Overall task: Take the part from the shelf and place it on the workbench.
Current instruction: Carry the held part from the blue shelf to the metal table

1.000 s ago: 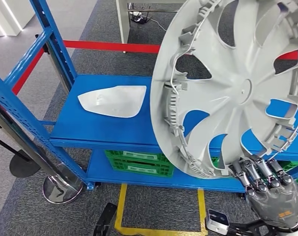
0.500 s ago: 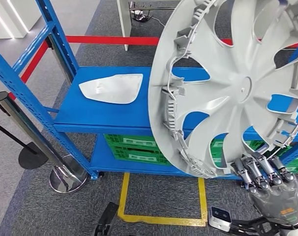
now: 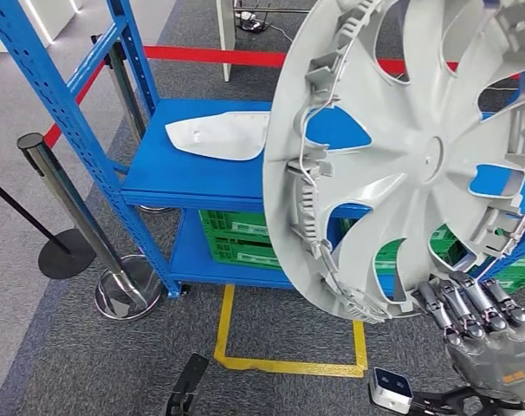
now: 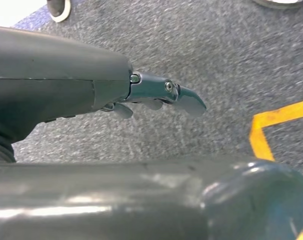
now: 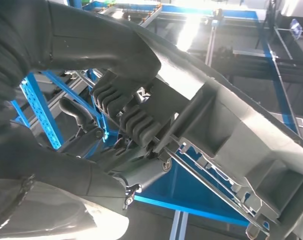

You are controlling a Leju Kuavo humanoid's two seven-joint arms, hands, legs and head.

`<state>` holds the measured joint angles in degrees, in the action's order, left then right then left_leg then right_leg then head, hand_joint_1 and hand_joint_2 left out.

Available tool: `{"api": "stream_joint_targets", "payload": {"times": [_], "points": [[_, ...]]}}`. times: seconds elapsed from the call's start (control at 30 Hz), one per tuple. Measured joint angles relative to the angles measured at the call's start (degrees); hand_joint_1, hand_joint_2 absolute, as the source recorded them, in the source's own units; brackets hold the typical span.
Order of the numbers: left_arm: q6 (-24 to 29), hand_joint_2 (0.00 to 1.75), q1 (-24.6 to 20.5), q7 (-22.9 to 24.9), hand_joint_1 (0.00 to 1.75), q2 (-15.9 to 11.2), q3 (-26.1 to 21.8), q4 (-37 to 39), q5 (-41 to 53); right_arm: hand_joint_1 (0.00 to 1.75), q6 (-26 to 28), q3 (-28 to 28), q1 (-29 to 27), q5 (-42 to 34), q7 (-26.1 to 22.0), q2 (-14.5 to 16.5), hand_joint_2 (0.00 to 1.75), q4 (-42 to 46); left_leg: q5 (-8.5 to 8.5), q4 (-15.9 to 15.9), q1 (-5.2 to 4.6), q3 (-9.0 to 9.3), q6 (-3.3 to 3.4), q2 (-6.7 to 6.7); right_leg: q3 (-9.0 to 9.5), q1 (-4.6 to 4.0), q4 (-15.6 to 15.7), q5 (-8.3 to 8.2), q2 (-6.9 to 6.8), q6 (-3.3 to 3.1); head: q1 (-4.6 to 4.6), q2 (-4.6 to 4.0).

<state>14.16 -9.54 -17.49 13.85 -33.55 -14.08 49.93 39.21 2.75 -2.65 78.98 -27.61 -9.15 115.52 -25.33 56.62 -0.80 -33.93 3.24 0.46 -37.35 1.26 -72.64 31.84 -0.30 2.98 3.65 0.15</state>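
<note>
The right hand (image 3: 492, 342) is raised at lower right, its fingers (image 3: 466, 299) curled up around the wheel cover's (image 3: 417, 156) rim. The left hand (image 4: 157, 95) hangs low with fingers extended, holding nothing.

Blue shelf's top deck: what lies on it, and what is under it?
On the blue metal shelf lies a flat white plastic panel. Below sit green plastic crates. The grey wheel cover, held by the right hand, hides the deck's right part.

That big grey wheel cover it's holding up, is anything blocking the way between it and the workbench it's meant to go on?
That cannot be told: these views include no workbench. The right hand grips the wheel cover by its lower rim, lifted clear in front of the blue shelf. The left hand hangs over grey carpet, holding nothing.
</note>
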Motion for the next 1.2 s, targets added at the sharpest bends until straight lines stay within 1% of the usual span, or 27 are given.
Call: {"api": "stream_joint_targets", "payload": {"times": [0.03,0.07,0.13,0.17,0.23,0.27,0.3,0.37,0.4,0.43,0.47,0.5,0.57,0.63,0.67,0.73,0.8,0.87,0.9,0.93,0.97,1.0,1.03,1.1,1.13,1.17,1.2], "points": [[0.0,0.0,0.0,0.0,0.0,0.0,0.0,0.0,-0.1,1.75,0.0,-0.3,0.0,-0.6,-0.9,0.4,1.75,0.0,0.35,0.3,-0.02,-0.74,-0.16,0.16,2.53,0.0,3.0,-1.53,-0.6,-0.01,0.0,0.0],[0.0,0.0,0.0,0.1,0.0,0.0,0.0,0.0,-0.1,1.75,0.0,-0.7,0.0,-1.2,-1.8,0.8,1.75,0.0,0.66,0.8,-0.11,-1.37,-0.35,0.33,5.7,-0.13,7.2,-1.92,-1.51,0.01,-0.02,0.0],[0.0,0.0,0.2,0.1,0.0,0.0,0.0,0.0,-0.2,1.75,0.0,-1.4,0.1,-2.3,-3.5,1.8,1.75,0.0,1.22,1.6,-0.3,-2.12,-0.88,0.85,10.2,-0.41,14.5,-0.17,-2.81,-0.45,0.07,0.0],[0.0,0.0,0.2,0.1,0.0,-0.1,0.0,0.0,-0.3,1.75,0.0,-1.8,0.1,-2.8,-4.2,2.4,1.75,-0.1,1.48,1.8,-0.33,-2.33,-1.15,1.24,10.99,-0.58,16.3,0.7,-2.71,-0.81,0.1,0.0],[0.0,0.0,0.3,0.2,0.0,-0.1,0.0,0.0,-0.3,1.75,0.0,-2.6,-0.1,-3.6,-5.7,3.3,1.75,-0.1,1.53,2.1,-0.18,-2.57,-1.75,1.9,10.41,-0.54,16.8,0.58,-1.73,-1.84,0.1,0.0],[0.0,0.0,0.3,0.2,0.0,-0.1,0.0,0.0,-0.3,1.75,0.0,-3.0,-0.2,-3.9,-6.4,3.8,1.75,-0.2,0.5,2.8,-0.08,-2.81,-2.14,1.75,10.2,-0.46,16.9,0.18,-1.33,-2.3,0.12,0.0],[0.1,0.0,0.4,0.3,0.0,-0.1,0.0,0.0,-0.3,1.75,0.0,-3.4,-0.3,-4.2,-7.0,4.3,1.75,-0.2,-1.41,4.7,0.06,-3.35,-2.53,1.36,10.01,-0.36,16.9,-0.3,-0.92,-2.73,0.15,0.0],[0.2,0.0,0.4,0.3,0.0,-0.2,0.0,0.0,-0.3,1.75,0.0,-4.2,-0.4,-4.6,-8.0,5.3,1.75,-0.3,-6.4,11.3,0.35,-5.29,-3.19,0.43,9.41,-0.32,16.8,-1.21,0.01,-3.14,0.24,0.0],[0.2,0.0,0.5,0.3,0.0,-0.3,0.0,0.0,-0.3,1.75,0.0,-4.5,-0.4,-4.7,-8.3,5.7,1.75,-0.4,-8.08,14.8,0.43,-6.23,-3.34,0.24,8.94,-0.33,16.6,-1.58,0.51,-3.18,0.25,0.0],[0.3,0.0,0.5,0.3,0.0,-0.3,0.0,0.0,-0.3,1.75,0.0,-4.8,-0.5,-4.9,-8.6,6.1,1.75,-0.5,-8.6,17.0,0.47,-6.57,-3.38,0.15,8.39,-0.35,16.4,-1.85,1.06,-3.16,0.25,0.0],[0.3,0.0,0.5,0.3,0.0,-0.3,0.0,0.0,-0.3,1.75,0.0,-5.1,-0.6,-5.0,-8.9,6.5,1.75,-0.6,-8.0,17.3,0.47,-6.08,-3.31,0.08,7.92,-0.37,16.1,-2.0,1.6,-3.13,0.26,0.0],[0.3,0.0,0.6,0.3,0.0,-0.3,0.0,0.0,-0.3,1.75,0.0,-5.5,-0.6,-5.2,-9.2,6.8,1.75,-0.6,-6.49,15.3,0.47,-4.64,-3.12,-0.16,7.55,-0.4,15.8,-2.09,2.18,-3.1,0.26,0.0],[0.4,0.0,0.5,0.3,0.0,-0.4,0.0,0.0,-0.4,1.75,0.0,-6.0,-0.6,-5.6,-9.9,7.5,1.75,-0.7,-3.32,8.2,0.53,-0.51,-2.28,-2.13,7.05,-0.46,15.4,-2.17,3.24,-2.97,0.17,0.0],[0.5,0.0,0.5,0.2,0.0,-0.5,0.0,0.0,-0.5,1.75,0.0,-6.5,-0.4,-5.9,-10.3,8.2,1.75,-0.8,-2.22,3.4,0.53,1.98,-1.58,-4.17,6.52,-0.28,15.3,-2.52,4.35,-2.39,0.19,0.0],[0.5,0.0,0.6,0.2,0.0,-0.5,0.0,0.0,-0.5,1.75,0.0,-6.7,-0.4,-6.0,-10.4,8.5,1.75,-0.8,-2.37,2.7,0.49,2.27,-1.42,-4.44,6.2,-0.09,15.4,-2.81,4.92,-1.94,0.26,0.0],[0.6,0.0,0.5,0.2,0.0,-0.6,0.0,0.0,-0.6,1.75,0.0,-7.2,-0.4,-6.0,-10.6,8.9,1.75,-0.9,-2.15,1.5,0.49,2.49,-1.25,-3.24,5.61,0.18,15.4,-3.14,5.76,-1.12,0.5,0.0],[0.7,0.0,0.3,0.2,0.0,-0.5,0.0,0.0,-0.7,1.75,0.0,-7.8,-0.4,-5.7,-10.6,9.1,1.75,-0.9,-1.83,0.0,0.76,2.78,-0.78,-1.78,4.02,0.01,13.3,-1.53,4.16,-0.67,0.17,0.0],[0.7,0.0,0.3,0.1,0.0,-0.4,0.0,0.0,-0.7,1.75,0.0,-8.2,-0.4,-5.3,-10.6,9.2,1.75,-1.1,-1.61,-0.4,0.85,2.62,-0.45,-0.4,0.68,-0.09,6.8,1.84,1.65,-0.28,-0.26,0.0],[0.7,0.0,0.4,0.1,0.0,-0.5,0.0,0.0,-0.8,1.75,0.0,-8.3,-0.4,-5.2,-10.6,9.3,1.75,-1.2,-1.59,-0.3,0.83,2.42,-0.42,0.35,-1.03,-0.04,3.1,3.18,1.06,-0.07,-0.38,0.0],[0.7,0.0,0.6,0.2,0.0,-0.5,0.0,0.0,-0.8,1.75,0.0,-8.4,-0.5,-5.2,-10.6,9.3,1.75,-1.2,-1.6,-0.2,0.79,2.25,-0.42,1.07,-2.11,-0.01,0.7,3.67,0.77,0.11,-0.39,0.0],[0.7,0.0,0.7,0.2,0.0,-0.5,0.0,0.0,-0.8,1.75,0.0,-8.6,-0.6,-5.2,-10.6,9.4,1.75,-1.3,-1.61,0.0,0.77,2.11,-0.44,1.79,-2.19,0.02,0.3,3.15,0.55,0.25,-0.39,0.0],[0.7,0.0,0.7,0.2,0.0,-0.5,0.0,0.0,-0.8,1.75,0.0,-8.7,-0.6,-5.2,-10.6,9.4,1.75,-1.3,-1.65,0.1,0.78,2.02,-0.49,2.45,-1.07,0.04,2.3,1.64,0.27,0.33,-0.4,0.0],[0.7,0.0,0.6,0.2,0.0,-0.4,0.0,0.0,-0.8,1.75,0.0,-8.9,-0.6,-5.2,-10.6,9.4,1.75,-1.3,-1.73,0.3,0.8,1.98,-0.6,3.07,0.99,0.05,6.1,-0.36,-0.4,0.39,-0.4,0.0],[0.7,0.0,0.6,0.2,0.0,-0.4,0.0,0.0,-0.7,1.75,0.0,-9.0,-0.5,-5.2,-10.6,9.5,1.75,-1.3,-1.94,0.8,0.57,1.84,-1.09,4.09,4.82,-0.27,13.1,-2.56,-2.65,0.12,-0.44,0.0],[0.7,0.0,0.5,0.2,0.0,-0.5,0.0,0.0,-0.7,1.75,0.0,-9.1,-0.5,-5.0,-10.6,9.7,1.75,-1.3,-2.01,1.1,0.39,1.73,-1.36,4.5,5.7,-0.43,14.9,-2.84,-3.34,-0.25,-0.38,0.0],[0.7,0.0,0.5,0.2,0.0,-0.5,0.0,0.0,-0.7,1.75,0.0,-9.2,-0.6,-4.8,-10.5,9.8,1.75,-1.3,-2.0,1.3,0.21,1.62,-1.64,4.91,5.77,-0.62,15.2,-2.66,-3.49,-0.69,-0.32,0.0],[0.7,0.0,0.5,0.2,0.0,-0.5,0.0,0.0,-0.7,1.75,0.0,-9.3,-0.7,-4.5,-10.5,9.9,1.75,-1.3,-1.97,1.4,0.13,1.55,-1.84,5.37,5.61,-0.62,15.1,-2.95,-2.83,-1.15,-0.25,0.0]]}}
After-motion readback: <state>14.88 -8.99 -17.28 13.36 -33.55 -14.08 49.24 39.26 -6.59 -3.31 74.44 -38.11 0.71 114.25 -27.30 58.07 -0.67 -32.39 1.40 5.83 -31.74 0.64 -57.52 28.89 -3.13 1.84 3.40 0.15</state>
